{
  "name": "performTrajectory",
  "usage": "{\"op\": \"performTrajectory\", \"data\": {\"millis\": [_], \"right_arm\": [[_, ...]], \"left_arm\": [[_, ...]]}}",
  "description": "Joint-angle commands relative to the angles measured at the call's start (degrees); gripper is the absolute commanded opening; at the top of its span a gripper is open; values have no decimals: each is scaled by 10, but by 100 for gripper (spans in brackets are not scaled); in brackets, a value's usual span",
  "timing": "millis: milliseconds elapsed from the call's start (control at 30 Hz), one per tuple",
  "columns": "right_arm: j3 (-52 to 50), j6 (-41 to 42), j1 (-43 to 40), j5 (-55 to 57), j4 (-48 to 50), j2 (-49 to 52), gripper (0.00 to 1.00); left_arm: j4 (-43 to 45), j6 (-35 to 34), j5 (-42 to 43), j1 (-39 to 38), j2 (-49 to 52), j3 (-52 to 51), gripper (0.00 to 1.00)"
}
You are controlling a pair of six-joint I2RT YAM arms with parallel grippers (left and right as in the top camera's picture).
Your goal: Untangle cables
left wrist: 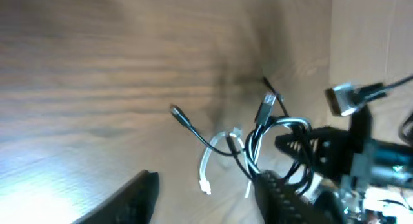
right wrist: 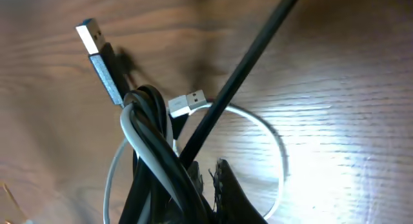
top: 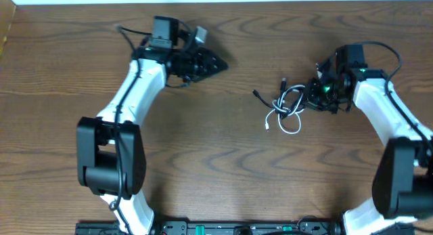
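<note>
The cables (top: 287,108) hang in one knotted bunch above the brown counter (top: 203,167), over on the right side. The white cable (left wrist: 204,164) makes a loop, and the black cable (left wrist: 193,130) is mixed up with it. The right pincer (top: 313,94) is at the right edge of the bunch and is closed tight on the cables. The left pincer (top: 216,64) is well apart from them, up on the left. Its two fingers stand apart with nothing between them.

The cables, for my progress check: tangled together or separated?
Tangled: the white cable and the black cable are wound together in one bundle.
</note>
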Motion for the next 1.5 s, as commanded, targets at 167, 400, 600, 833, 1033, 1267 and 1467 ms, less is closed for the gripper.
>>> {"op": "performTrajectory", "data": {"millis": [167, 400, 600, 833, 1033, 1267, 1467], "right_arm": [[0, 78, 16, -36, -5, -23, 1], [0, 78, 13, -69, -10, -23, 1], [0, 63, 2, -98, -6, -23, 1], [0, 61, -7, -107, -2, -23, 1], [0, 58, -6, -127, 6, -23, 1], [0, 56, 2, -133, 5, -23, 1], [0, 47, 2, -144, 0, -23, 1]], "left_arm": [[16, 127, 70, -108, -16, 9, 62], [67, 180, 143, -138, -16, 9, 62], [63, 243, 143, -171, -16, 8, 60], [64, 264, 140, -202, -13, 6, 62], [57, 264, 27, -236, -12, 3, 62], [75, 264, -110, -272, -12, 3, 62], [97, 264, -160, -287, -2, 3, 62]]}}
